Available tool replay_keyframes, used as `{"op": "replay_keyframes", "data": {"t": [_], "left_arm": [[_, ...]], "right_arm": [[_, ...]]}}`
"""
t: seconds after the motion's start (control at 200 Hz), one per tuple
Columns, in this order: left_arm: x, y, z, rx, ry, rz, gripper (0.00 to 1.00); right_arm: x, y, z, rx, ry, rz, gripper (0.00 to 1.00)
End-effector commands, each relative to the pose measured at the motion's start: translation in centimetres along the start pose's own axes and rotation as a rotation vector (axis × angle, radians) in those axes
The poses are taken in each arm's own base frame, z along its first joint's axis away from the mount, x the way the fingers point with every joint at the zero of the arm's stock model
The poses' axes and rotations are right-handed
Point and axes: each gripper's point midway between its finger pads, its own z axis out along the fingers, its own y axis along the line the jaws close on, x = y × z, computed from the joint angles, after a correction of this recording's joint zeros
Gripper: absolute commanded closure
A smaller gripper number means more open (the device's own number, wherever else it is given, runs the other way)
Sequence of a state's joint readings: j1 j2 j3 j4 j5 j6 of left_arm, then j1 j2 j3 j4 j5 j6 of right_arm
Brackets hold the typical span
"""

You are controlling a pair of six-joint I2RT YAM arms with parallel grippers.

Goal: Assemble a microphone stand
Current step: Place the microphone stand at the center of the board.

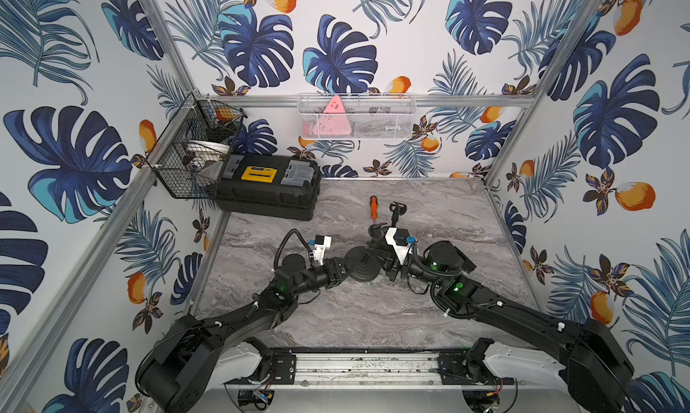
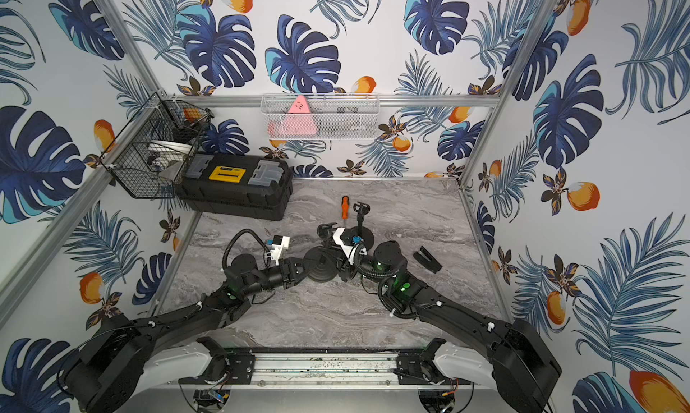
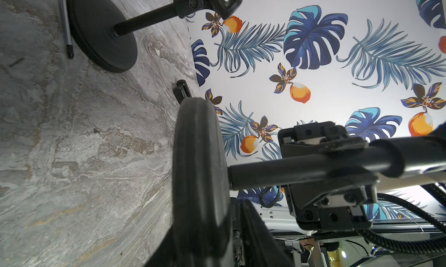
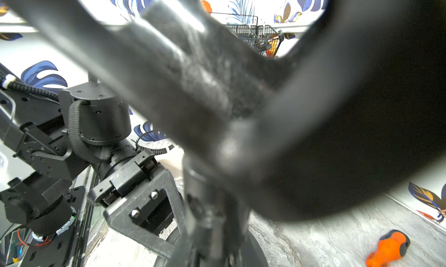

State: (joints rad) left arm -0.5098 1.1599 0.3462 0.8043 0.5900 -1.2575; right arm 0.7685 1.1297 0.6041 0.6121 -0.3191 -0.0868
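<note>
Right jaws (image 3: 330,168) are clamped tight on the thin black metal pole (image 3: 260,172), a little way up from where it enters the round black weighted base disc (image 3: 200,157); the left wrist view shows this clearly. The pole's long axis runs roughly upright off the disc's centre. It's parallel to the pole of the second black stand (image 1: 395,219), which looks complete and stands behind on the grey marble table (image 1: 336,325). In both top views the disc sits mid-table between the two arms. It hangs well off the table. Left jaws (image 1: 345,271) sit level at the disc's left side and meet its rim edge-on. The rim lies between them with little gap, but I can't tell whether they have actually bitten. That's the relation that matters: left arm is nearer the disc, right arm owns the pole, and the two grips are at right angles. My read is that this is a handover of the joined stand, with left taking the disc's rim before right lets go of the pole. It needs a firm hold on the rim first, or the stand falls. Orange-handled screwdriver (image 1: 373,207) and a small black clip part (image 2: 427,260) lie apart on the table, not in play.
</note>
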Motion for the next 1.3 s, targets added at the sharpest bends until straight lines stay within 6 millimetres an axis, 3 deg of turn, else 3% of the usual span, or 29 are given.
{"op": "replay_keyframes", "data": {"t": [0.0,0.085,0.175,0.275,0.365,0.58,0.751,1.106,1.296], "left_arm": [[-0.7,-1.4,-0.2,0.043,-0.035,0.041,0.74],[-1.0,-1.8,-0.2,0.061,-0.049,0.042,0.84],[-1.3,-2.1,-0.3,0.078,-0.068,0.037,0.9],[-2.0,-2.6,-0.4,0.095,-0.091,0.033,0.94],[-2.5,-2.9,-0.4,0.101,-0.108,0.027,0.97],[-3.7,-3.9,-0.5,0.106,-0.14,0.029,1.0],[-5.3,-3.5,-1.3,0.061,-0.194,0.041,1.0],[-12.0,-3.7,-3.8,-0.221,-0.324,0.173,1.0],[-15.3,-6.9,-6.1,-0.387,-0.405,0.316,1.0]], "right_arm": [[-2.1,-0.1,-0.3,0.008,-0.074,-0.012,1.0],[-2.1,-0.2,-0.3,0.02,-0.074,-0.013,1.0],[-2.1,-0.5,-0.4,0.036,-0.078,-0.011,0.84],[-1.7,-1.0,-0.6,0.066,-0.078,-0.007,0.57],[-1.4,-1.2,-0.7,0.08,-0.076,-0.008,0.46],[-1.0,-1.4,-0.8,0.097,-0.071,-0.003,0.43],[0.0,-2.2,-1.9,0.16,-0.065,0.03,0.43],[6.7,-3.0,-5.2,0.275,0.015,0.143,0.46],[9.1,-2.8,-6.0,0.282,0.044,0.169,0.47]]}}
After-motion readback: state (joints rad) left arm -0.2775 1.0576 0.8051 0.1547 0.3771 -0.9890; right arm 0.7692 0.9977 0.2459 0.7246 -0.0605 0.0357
